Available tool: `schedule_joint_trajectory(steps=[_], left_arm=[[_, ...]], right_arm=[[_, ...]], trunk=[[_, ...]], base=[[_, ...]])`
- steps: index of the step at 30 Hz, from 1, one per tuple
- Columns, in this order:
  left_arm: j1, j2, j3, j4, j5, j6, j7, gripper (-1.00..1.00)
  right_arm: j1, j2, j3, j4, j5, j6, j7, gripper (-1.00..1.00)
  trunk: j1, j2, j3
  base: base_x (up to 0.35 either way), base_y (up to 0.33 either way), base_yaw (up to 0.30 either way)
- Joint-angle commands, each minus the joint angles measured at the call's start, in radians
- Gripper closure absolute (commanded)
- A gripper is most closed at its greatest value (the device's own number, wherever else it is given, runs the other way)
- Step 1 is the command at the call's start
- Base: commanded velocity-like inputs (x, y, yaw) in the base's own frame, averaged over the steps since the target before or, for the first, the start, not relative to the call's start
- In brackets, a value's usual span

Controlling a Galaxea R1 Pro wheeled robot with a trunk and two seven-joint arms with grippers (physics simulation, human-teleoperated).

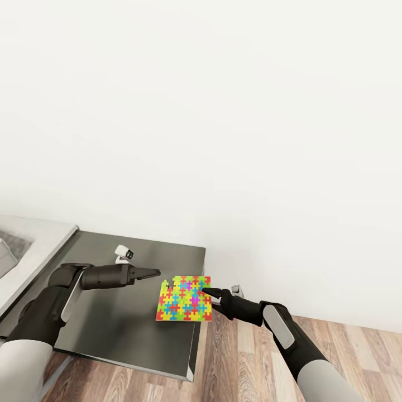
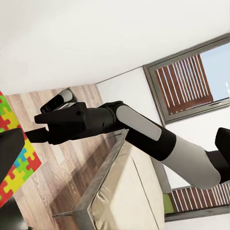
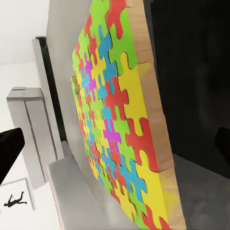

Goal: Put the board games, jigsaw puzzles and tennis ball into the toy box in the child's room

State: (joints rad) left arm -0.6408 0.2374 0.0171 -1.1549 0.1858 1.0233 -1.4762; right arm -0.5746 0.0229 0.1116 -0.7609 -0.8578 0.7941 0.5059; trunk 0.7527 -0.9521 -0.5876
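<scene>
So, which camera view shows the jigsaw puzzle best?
The right wrist view: the jigsaw puzzle shows very close, with its coloured pieces and wooden edge clear. The head view shows the whole puzzle, small, at the right gripper. The left wrist view catches one corner at the picture's edge.

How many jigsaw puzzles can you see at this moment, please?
1: the jigsaw puzzle sits between the right claw's open fingers, over the dark surface near its right edge. Others may be out of frame.
</scene>
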Motion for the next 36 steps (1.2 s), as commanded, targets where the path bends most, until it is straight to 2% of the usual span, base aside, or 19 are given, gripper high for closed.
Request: schedule_joint_trajectory(steps=[1,30,31,36], left_arm=[[0.0,0.0,0.0,0.0,0.001,0.011,-0.003,-1.0],[0.0,0.0,0.0,0.001,0.003,0.009,-0.003,-1.0],[0.0,0.0,0.0,0.001,0.003,0.009,-0.003,-1.0],[0.0,0.001,0.0,0.001,0.003,0.009,-0.004,-1.0]], right_arm=[[-0.001,0.0,0.0,0.0,-0.001,0.004,0.002,-1.0],[-0.001,0.001,0.0,0.0,0.0,0.005,-0.009,-1.0],[-0.001,0.001,0.0,0.0,0.0,0.005,-0.008,1.0],[-0.001,0.002,0.0,0.0,0.0,0.005,-0.003,1.0]], trunk=[[0.0,-0.001,-0.001],[0.0,-0.001,-0.001],[0.0,-0.001,-0.001],[0.0,-0.001,-0.001]], base=[[0.0,0.0,0.0],[0.0,0.046,0.0],[0.0,0.002,0.0],[0.0,0.0,0.0]])
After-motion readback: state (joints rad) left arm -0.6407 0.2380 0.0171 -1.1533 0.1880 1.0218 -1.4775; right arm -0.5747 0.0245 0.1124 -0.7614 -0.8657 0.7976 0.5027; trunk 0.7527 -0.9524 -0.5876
